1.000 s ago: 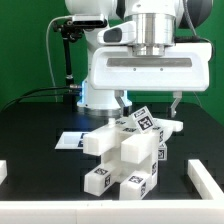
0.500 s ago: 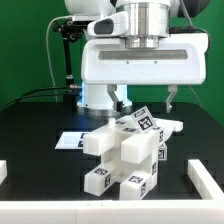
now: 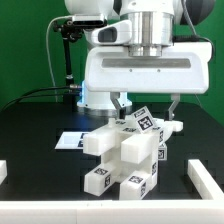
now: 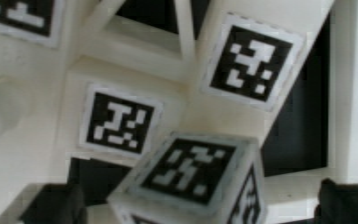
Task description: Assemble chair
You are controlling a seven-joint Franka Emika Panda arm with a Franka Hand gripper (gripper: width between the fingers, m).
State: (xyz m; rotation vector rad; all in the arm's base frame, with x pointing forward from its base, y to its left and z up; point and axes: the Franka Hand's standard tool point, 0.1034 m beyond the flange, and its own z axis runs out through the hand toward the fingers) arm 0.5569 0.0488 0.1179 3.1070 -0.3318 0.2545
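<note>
The chair (image 3: 126, 155) is a cluster of white blocky parts with black-and-white tags, standing joined in the middle of the black table. My gripper (image 3: 148, 106) hangs just above its top, jaws wide apart, one finger (image 3: 122, 103) on each side of the tagged top parts. In the wrist view the chair's tagged posts and panels (image 4: 123, 120) fill the frame. A tagged post end (image 4: 202, 180) lies between my two dark fingertips (image 4: 48, 205), with gaps on both sides. My gripper (image 4: 197, 207) is open and holds nothing.
The marker board (image 3: 68, 140) lies flat on the table behind the chair, toward the exterior view's left. White raised pieces sit at the table's left edge (image 3: 3, 170) and right edge (image 3: 206, 178). The arm's base (image 3: 95, 95) stands behind.
The gripper swung toward the exterior view's left half a second ago and has come back right, now at about the same height over the chair top. The chair has not moved.
</note>
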